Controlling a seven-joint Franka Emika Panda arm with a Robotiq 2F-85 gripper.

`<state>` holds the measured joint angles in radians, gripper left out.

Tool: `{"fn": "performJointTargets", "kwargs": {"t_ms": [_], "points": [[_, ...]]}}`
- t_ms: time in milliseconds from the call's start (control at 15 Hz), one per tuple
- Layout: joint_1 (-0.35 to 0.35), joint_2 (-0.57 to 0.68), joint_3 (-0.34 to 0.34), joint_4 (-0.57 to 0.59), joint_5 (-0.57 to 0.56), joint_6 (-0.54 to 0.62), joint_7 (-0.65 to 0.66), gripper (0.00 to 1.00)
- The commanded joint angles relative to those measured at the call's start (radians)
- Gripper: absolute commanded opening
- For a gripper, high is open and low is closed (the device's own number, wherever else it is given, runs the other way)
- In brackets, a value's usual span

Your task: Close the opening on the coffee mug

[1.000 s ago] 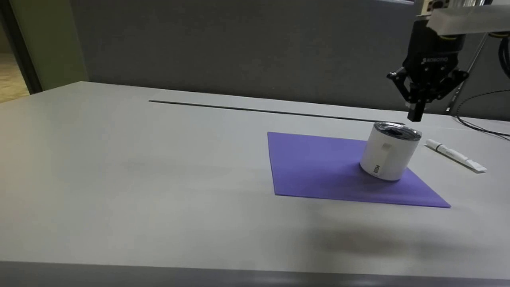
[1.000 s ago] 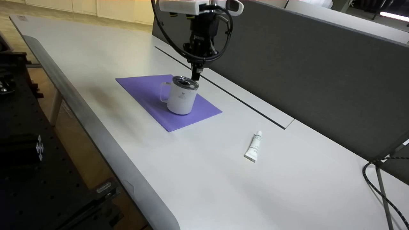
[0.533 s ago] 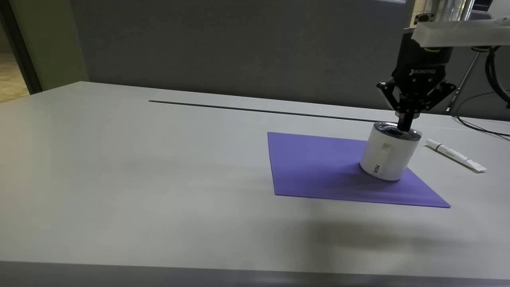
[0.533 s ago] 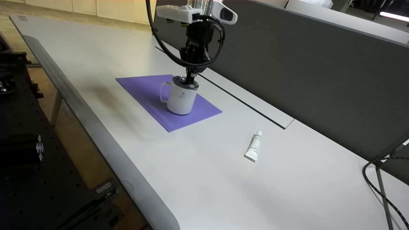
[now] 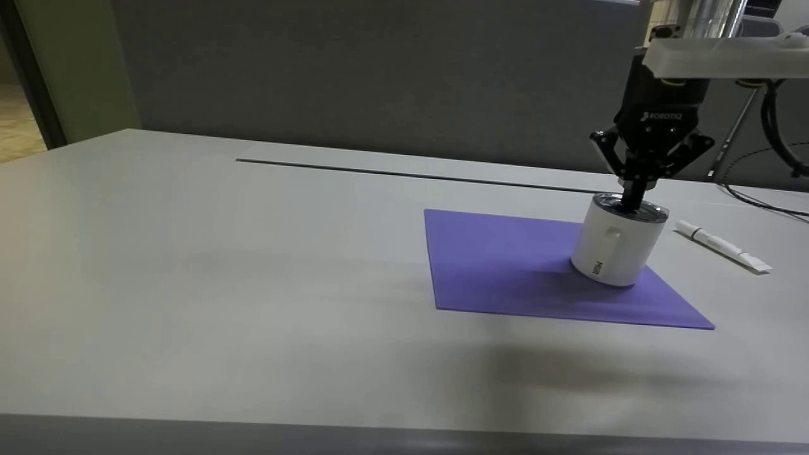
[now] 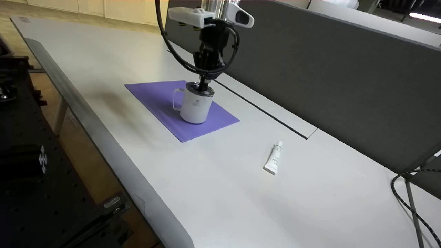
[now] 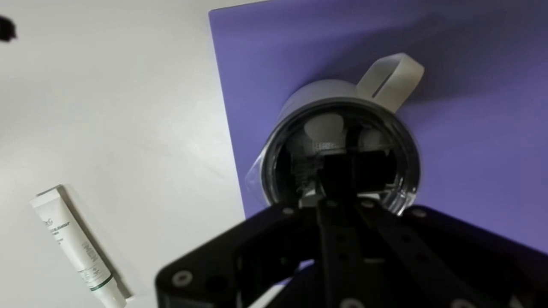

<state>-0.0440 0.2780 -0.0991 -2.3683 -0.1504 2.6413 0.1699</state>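
Observation:
The coffee mug [image 5: 610,256] is white and squat, with a dark, shiny silver-ringed lid [image 5: 652,213]. It stands upright on a purple mat [image 5: 493,259]. The mug also shows in an exterior view [image 6: 194,109], with its handle to the left. In the wrist view the mug [image 7: 327,89] is seen from above, handle at upper right. My gripper [image 5: 631,205] points down with its fingers together and its tips at the lid's top. In the wrist view the fingertips [image 7: 352,175] cover the lid's middle, so the lid's opening is hidden. Nothing shows between the fingers.
A white tube [image 5: 722,246] lies on the pale table beside the mat; it also shows in the wrist view [image 7: 77,246]. A dark grey partition [image 6: 327,75] stands along the table's back edge. A black cable [image 6: 410,199] lies at the table's far end.
My gripper has come down from above and behind the mug's rim onto the lid, then shifted slightly further left across it in both exterior views. The mug, mat and tube have not moved.

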Motion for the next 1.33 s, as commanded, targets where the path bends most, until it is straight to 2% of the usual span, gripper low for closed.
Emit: {"fn": "performJointTargets", "kwargs": {"t_ms": [0, 400, 667, 1067, 1133, 1267], "points": [[0.01, 0.017, 0.007, 0.009, 0.041, 0.003, 0.0, 0.0], [0.015, 0.02, 0.014, 0.008, 0.067, 0.003, -0.002, 0.0], [0.03, -0.003, -0.011, 0.012, 0.024, -0.006, 0.029, 0.0], [0.005, -0.107, 0.009, 0.059, 0.082, -0.112, -0.045, 0.0], [0.007, -0.121, 0.009, 0.075, 0.075, -0.155, -0.053, 0.25], [0.008, -0.144, 0.012, 0.097, 0.064, -0.212, -0.068, 0.32]]}}
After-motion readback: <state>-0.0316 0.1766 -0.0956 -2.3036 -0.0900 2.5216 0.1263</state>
